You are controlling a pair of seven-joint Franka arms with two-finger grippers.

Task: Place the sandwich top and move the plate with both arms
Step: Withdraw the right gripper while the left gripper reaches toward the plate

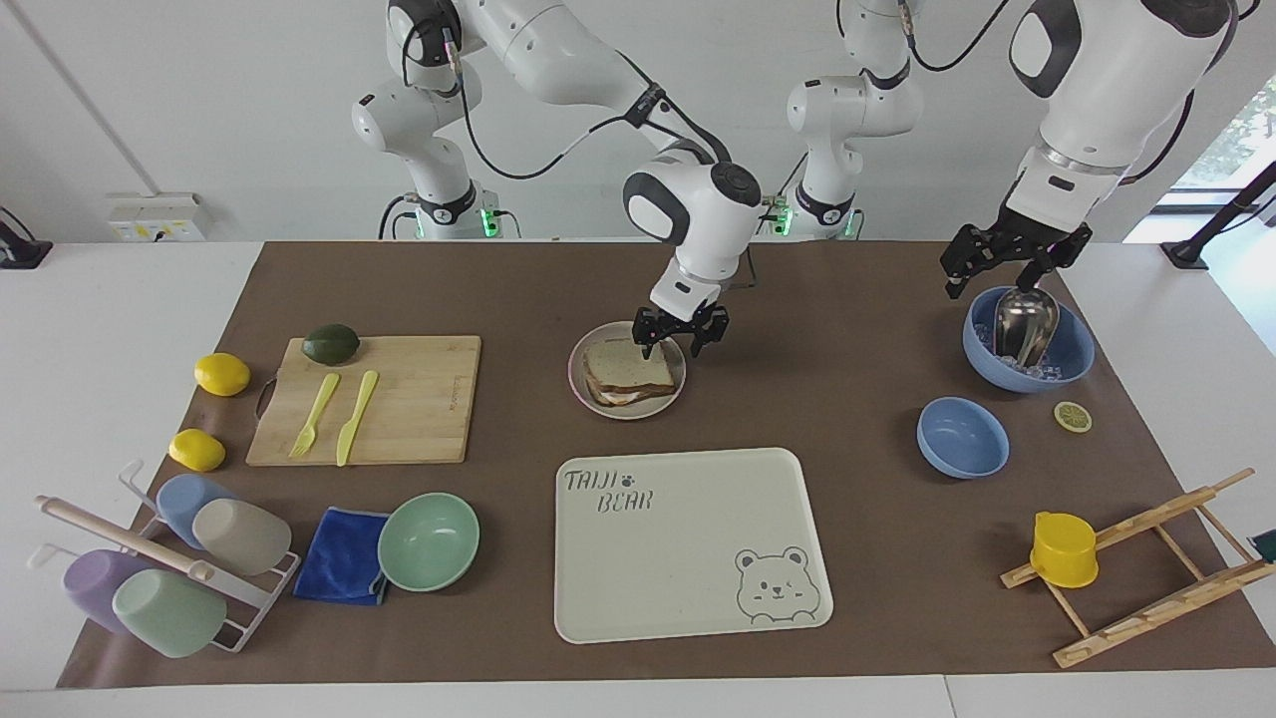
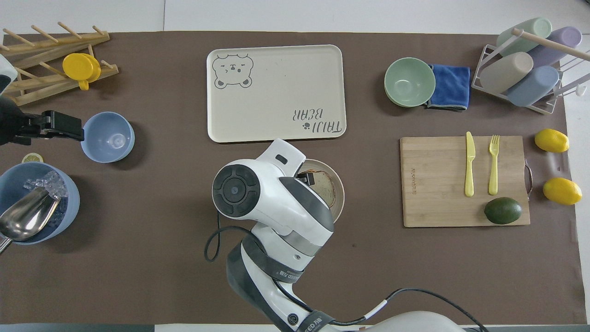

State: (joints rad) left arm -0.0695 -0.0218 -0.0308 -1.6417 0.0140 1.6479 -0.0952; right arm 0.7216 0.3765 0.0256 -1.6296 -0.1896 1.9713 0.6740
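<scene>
My right claw [image 1: 681, 340] hangs wide open, empty, just above the bread [image 1: 623, 364] on the plate [image 1: 578, 379]; dipping now could knock the slice askew.

Sandwich top [image 1: 624, 365] flat atop sandwich (speckled, brown-crusted) on beige plate [image 1: 580, 391].

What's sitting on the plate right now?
On the plate lies the sandwich top, capping a lower slice; the filling barely shows. The open right gripper hovers over its edge.
</scene>
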